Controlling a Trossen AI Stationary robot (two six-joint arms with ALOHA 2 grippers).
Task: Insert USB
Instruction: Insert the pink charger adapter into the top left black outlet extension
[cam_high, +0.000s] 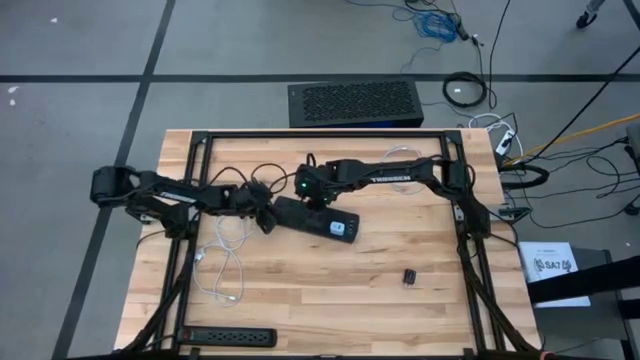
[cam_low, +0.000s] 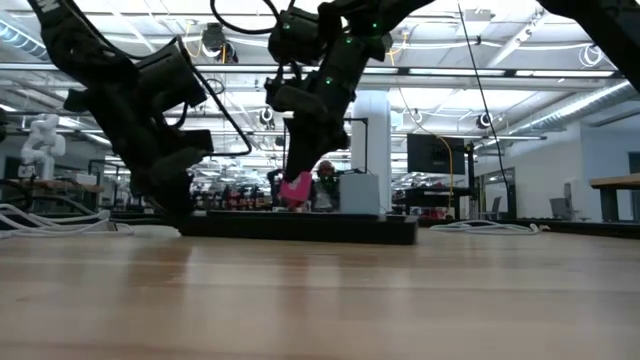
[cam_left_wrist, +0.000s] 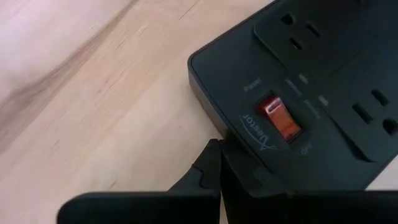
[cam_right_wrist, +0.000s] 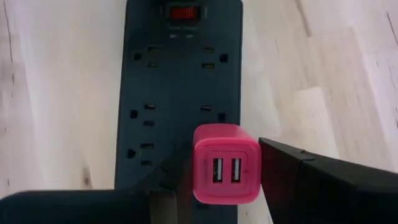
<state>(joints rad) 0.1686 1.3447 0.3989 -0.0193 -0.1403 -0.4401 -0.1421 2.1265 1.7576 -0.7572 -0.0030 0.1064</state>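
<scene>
A black power strip (cam_high: 318, 221) with a red switch (cam_left_wrist: 280, 118) lies flat on the wooden table near its middle. My right gripper (cam_right_wrist: 225, 163) is shut on a pink two-port USB charger (cam_low: 295, 188) directly over the strip's outlets (cam_right_wrist: 177, 118). Whether the charger touches the strip, I cannot tell. My left gripper (cam_left_wrist: 217, 155) is shut, with its tips at the strip's switch end, low at the table. My left gripper's shut fingertips (cam_left_wrist: 211, 163) rest against the strip's side wall (cam_left_wrist: 231, 144) beside the switch, coming slanting down from the table's left. The strip lies flat on the table. My right gripper pinches the pink charger's two opposite sides (cam_right_wrist: 200, 168) between its two fingers, from above, pointing down. The charger's USB ports (cam_right_wrist: 226, 170) face up toward the wrist camera.
A second black power strip (cam_high: 226, 337) lies at the near left edge. A white cable (cam_high: 220, 268) is looped on the table left of centre. A small black block (cam_high: 410, 276) lies at the near right. A black grilled box (cam_high: 355, 103) stands beyond the far edge.
</scene>
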